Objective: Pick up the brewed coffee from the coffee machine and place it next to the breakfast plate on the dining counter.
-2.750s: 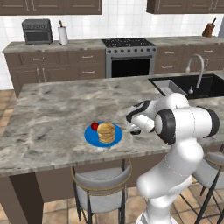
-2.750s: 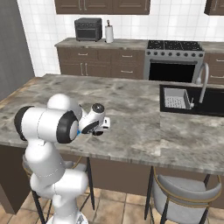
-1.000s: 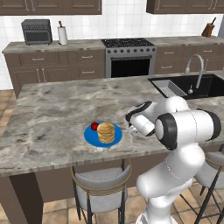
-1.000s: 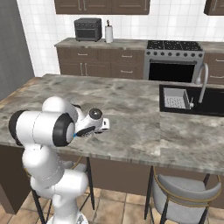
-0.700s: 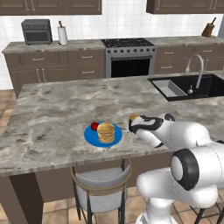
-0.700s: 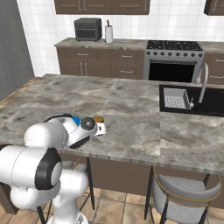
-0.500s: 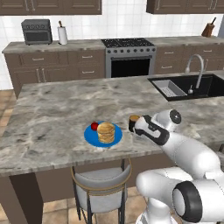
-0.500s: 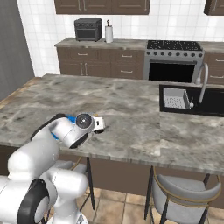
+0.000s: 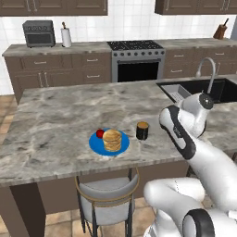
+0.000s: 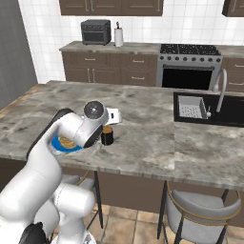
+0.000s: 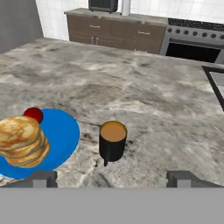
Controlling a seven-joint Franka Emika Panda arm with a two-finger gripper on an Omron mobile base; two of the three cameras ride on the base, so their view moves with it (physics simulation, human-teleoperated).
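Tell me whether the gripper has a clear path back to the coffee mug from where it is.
Probably yes. The gripper is open, and the coffee mug stands directly ahead of it on the dining counter, apart from the blue plate, with nothing between.

The brewed coffee [image 11: 113,140] stands on the dining counter [image 11: 144,105] just beside the breakfast plate [image 11: 61,135].

White tiled wall [image 9: 134,23], dark wood cabinets [image 9: 60,76], steel range [image 9: 138,65].

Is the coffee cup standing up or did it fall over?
Standing up. The cup sits flat on the counter beside the blue plate, its round brown coffee surface facing up, nothing spilled.
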